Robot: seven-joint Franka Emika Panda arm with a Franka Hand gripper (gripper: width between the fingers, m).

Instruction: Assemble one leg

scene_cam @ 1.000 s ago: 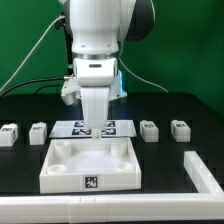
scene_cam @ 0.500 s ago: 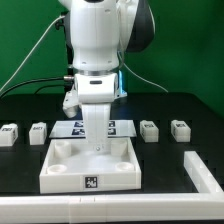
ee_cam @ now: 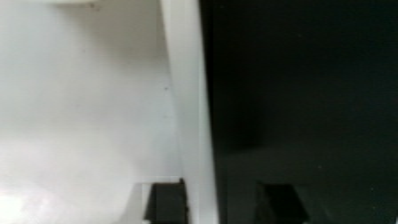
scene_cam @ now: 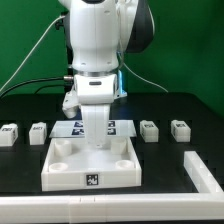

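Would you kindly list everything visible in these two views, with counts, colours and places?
panel: one, white, recessed; table centre.
marker board: one, white, tagged; behind panel.
legs: four, white; two on each side of marker board.
long bar: one, white; exterior view's right.
rail: one, white; front table edge.
table: one, black.
arm: one, white; above panel.
end effector: one, dark fingers, closing; low at panel's rear edge.

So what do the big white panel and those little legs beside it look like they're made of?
The panel looks like matte white plastic, moulded or printed: uniform colour, rounded sockets, no gloss. The legs seem the same matte white plastic, each with a black-and-white printed tag. Which plastic, I can't tell.
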